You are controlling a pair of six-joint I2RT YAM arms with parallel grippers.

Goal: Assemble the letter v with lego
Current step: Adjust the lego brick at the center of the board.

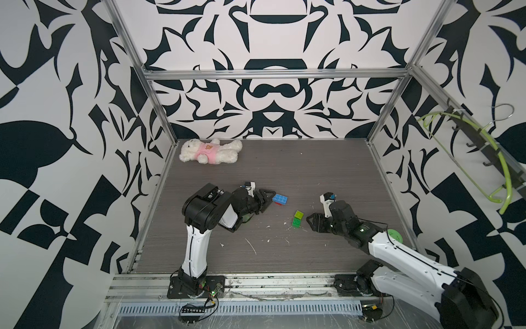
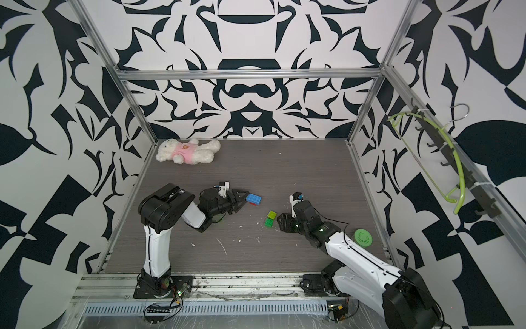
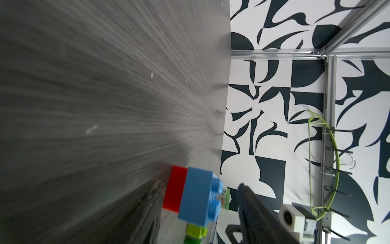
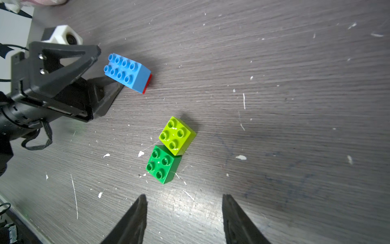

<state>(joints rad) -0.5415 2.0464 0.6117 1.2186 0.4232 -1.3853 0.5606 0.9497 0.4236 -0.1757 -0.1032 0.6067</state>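
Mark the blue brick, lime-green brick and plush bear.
blue brick (image 4: 124, 70): right wrist view, studded top face.
lime-green brick (image 4: 173, 134): right wrist view, studded top face.
plush bear (image 1: 207, 151): a top view, pink shirt on its torso.

You have a blue brick (image 4: 126, 71) with a red brick (image 4: 149, 83) showing at its underside. The lime-green brick (image 4: 176, 135) is a yellowish green, and the green brick (image 4: 163, 164) is a deeper, plain green. The table (image 1: 284, 250) is dark grey with a fine wood grain, flecked with white specks and scratches. Your walls (image 1: 270, 99) are white with a bold black pattern of curved and pointed shapes. The frame (image 1: 270, 74) is silver. The plush bear (image 1: 230, 149) is white with a pink top. The left arm (image 1: 196, 247) and right arm (image 1: 404, 256) are white with black joints. The disc (image 2: 363, 237) is green, and the hanger (image 1: 507, 179) is lime-green.
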